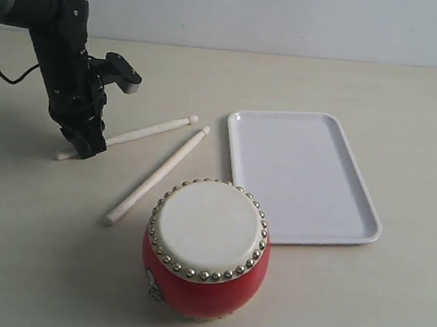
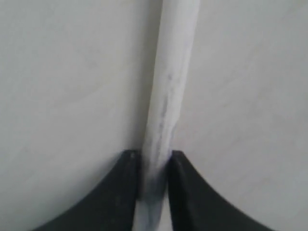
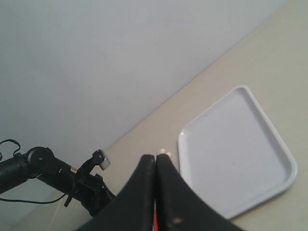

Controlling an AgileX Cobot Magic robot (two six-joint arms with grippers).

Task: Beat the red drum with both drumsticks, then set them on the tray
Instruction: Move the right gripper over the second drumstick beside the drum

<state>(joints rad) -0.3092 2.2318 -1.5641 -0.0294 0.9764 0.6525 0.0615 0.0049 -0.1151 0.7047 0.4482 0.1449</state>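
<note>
The red drum (image 1: 206, 246) with its cream skin stands at the front middle of the table. One drumstick (image 1: 144, 131) lies on the table, and my left gripper (image 1: 88, 146) is shut on it near its butt end. In the left wrist view that stick (image 2: 171, 86) runs out between the two black fingertips (image 2: 129, 163), which touch both of its sides. The second drumstick (image 1: 156, 175) lies loose between the first stick and the drum. The white tray (image 1: 302, 174) lies to the right, with nothing on it. My right gripper (image 3: 155, 157) is shut on nothing, high in front of the drum.
The left arm (image 3: 72, 183) and the tray (image 3: 236, 149) show in the right wrist view. The tray's near corner lies close to the drum's rim. Both stick tips lie close to the tray's left edge. A pale wall rises behind the table.
</note>
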